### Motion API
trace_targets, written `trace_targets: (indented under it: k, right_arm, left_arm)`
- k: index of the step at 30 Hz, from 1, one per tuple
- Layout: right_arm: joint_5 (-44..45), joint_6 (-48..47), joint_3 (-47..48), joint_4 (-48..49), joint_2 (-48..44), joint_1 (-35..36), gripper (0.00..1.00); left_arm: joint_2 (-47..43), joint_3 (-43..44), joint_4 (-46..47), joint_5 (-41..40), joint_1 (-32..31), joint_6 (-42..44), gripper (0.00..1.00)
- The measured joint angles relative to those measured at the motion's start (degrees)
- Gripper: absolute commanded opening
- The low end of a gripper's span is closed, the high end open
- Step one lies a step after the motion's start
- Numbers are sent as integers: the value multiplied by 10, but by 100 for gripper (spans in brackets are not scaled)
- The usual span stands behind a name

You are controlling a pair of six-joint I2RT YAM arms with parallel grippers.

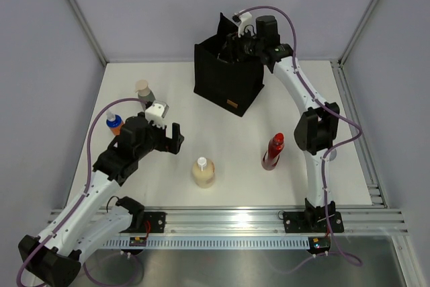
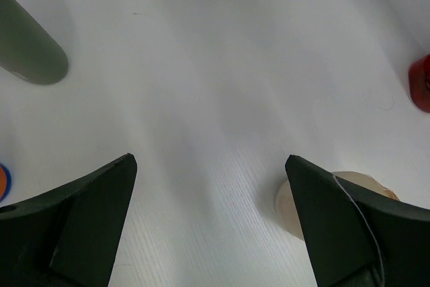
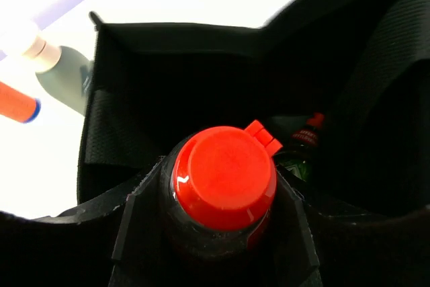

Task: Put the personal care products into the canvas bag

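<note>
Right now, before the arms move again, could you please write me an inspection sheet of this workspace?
Surface: white table, evenly lit.
Job's things: black canvas bag upright at the back. The grey bottle, orange bottle, beige bottle and red bottle are on the table. A dark bottle shows inside the bag.
Clutter: nothing seen.
Grippers: left gripper open, holding nothing, over the table. Right gripper shut on a red-capped bottle over the bag's opening.
Cables: left arm's cable and right arm's cable, both purple, loop free; no snag seen.
Surroundings: pale walls; metal rail at the near edge.
</note>
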Motion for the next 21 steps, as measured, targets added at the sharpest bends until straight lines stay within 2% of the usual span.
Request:
trace_targets:
  k: [3, 4, 11, 14, 19, 21]
  right_arm:
    - [1, -25, -19, -4, -14, 10, 0]
    - [1, -30, -19, -6, -14, 12, 3]
    - [2, -68, 6, -53, -3, 17, 45]
    - [2, -71, 7, -57, -2, 17, 56]
    - [2, -72, 7, -58, -2, 17, 62]
    - [2, -72, 7, -58, -2, 17, 68]
  left_arm:
    - [-1, 0, 0, 5, 0, 0, 99]
    - [-1, 0, 0, 7, 0, 0, 99]
    - [-4, 0, 0, 19, 0, 0, 99]
    - [-4, 0, 0, 23, 0, 0, 99]
    - [-4, 0, 0, 26, 0, 0, 99]
    - [-4, 0, 0, 28, 0, 0, 99]
